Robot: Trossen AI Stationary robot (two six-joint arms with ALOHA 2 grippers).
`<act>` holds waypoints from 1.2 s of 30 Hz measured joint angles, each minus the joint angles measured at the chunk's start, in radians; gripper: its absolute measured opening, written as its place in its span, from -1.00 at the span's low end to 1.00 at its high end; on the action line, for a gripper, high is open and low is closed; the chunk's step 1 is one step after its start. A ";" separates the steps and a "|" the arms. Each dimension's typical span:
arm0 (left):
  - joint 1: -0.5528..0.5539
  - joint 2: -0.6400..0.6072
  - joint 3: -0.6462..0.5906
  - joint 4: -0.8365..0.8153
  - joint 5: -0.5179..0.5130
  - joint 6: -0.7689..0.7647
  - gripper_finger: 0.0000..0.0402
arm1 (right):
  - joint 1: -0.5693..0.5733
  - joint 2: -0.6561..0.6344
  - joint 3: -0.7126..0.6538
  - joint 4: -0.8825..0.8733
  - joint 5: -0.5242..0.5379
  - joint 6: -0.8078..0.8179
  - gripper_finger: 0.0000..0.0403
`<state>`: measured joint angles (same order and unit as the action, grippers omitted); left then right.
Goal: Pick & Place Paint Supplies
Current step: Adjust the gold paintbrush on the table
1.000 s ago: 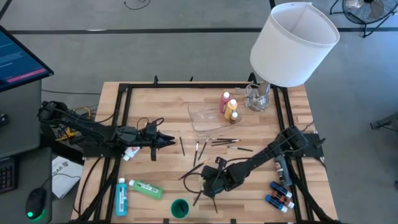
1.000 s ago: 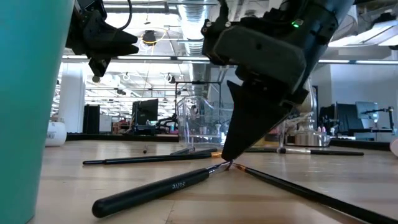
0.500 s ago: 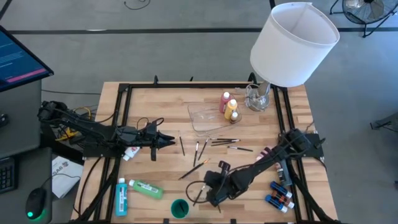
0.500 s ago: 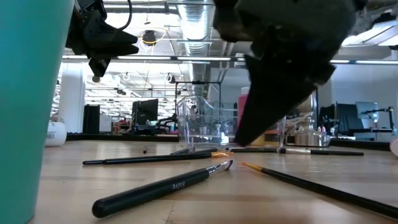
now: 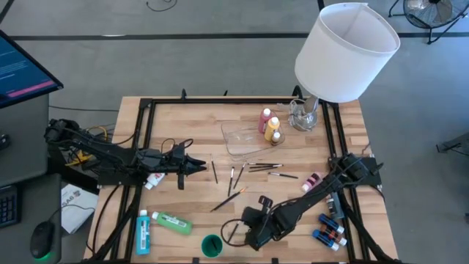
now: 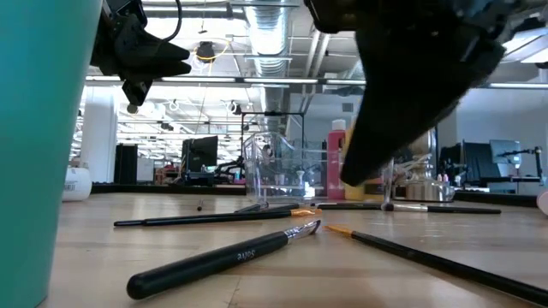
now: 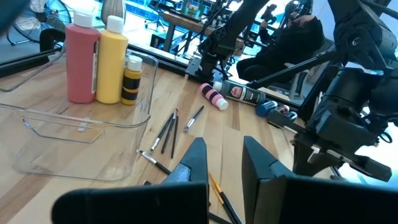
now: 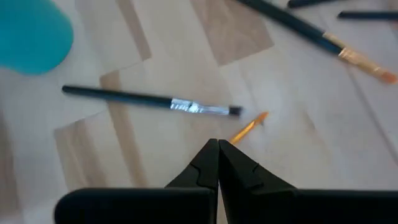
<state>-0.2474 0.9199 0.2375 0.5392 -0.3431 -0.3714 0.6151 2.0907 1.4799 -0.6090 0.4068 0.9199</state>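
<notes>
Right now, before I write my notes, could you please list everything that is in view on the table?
lampshade: one, white, far right corner.
clear tray: one, transparent, far centre.
pink bottle, yellow bottle: one each, at tray's right end.
green bottle, blue bottle: one each, lying near left.
cup: one, teal, near edge.
brushes: several, dark-handled, scattered mid-table.
tiny bottles: several, mostly blue, near right.
left end effector: one, dark, jaws apart, left side.
right end effector: one, dark, shut, beside cup.
</notes>
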 joint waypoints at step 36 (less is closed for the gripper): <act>0.000 0.000 0.000 0.000 0.000 0.000 -1.00 | -0.032 0.073 -0.001 0.056 -0.044 -0.028 -1.00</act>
<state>-0.2476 0.9203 0.2375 0.5394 -0.3435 -0.3711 0.5829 2.1638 1.4793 -0.5532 0.3631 0.8915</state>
